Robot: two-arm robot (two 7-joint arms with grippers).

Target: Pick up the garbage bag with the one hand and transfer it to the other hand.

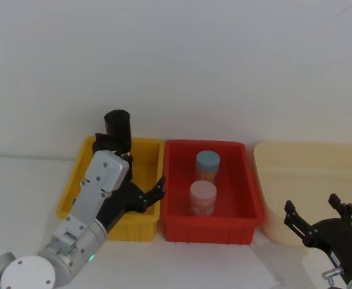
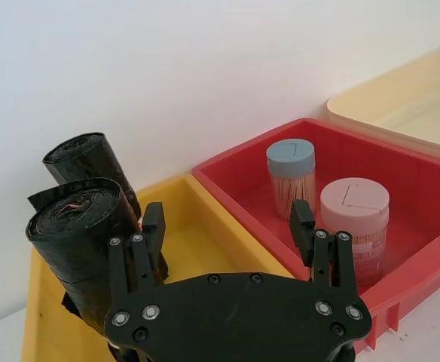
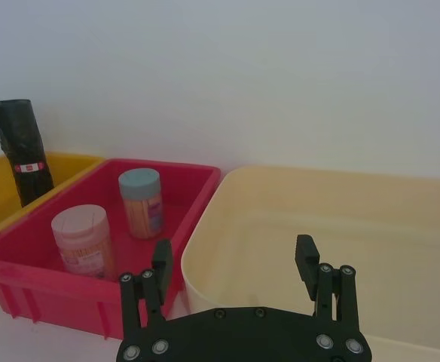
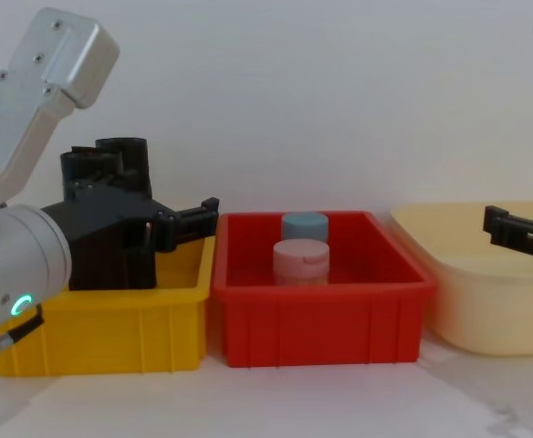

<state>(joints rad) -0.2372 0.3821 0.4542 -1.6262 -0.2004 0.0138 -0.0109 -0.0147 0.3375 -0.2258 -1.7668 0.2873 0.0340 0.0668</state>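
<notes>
**Jaws open, no grab yet**

Jaws on the left gripper [image 2: 227, 215] are spread over the yellow bin [image 2: 197, 241], 1 finger [image 2: 139, 260] just beside the upright garbage bag [image 2: 65, 226], likely lining up a pinch. The right gripper [image 3: 234, 250], also spread, hovers by the cream tub [image 3: 340, 211].

Bright, even light washes the white wall [image 1: 224, 72]; soft, faint shadows lie on the table [image 4: 294, 401] beneath the red bin [image 4: 321, 319] and yellow bin [image 4: 102, 338].
</notes>
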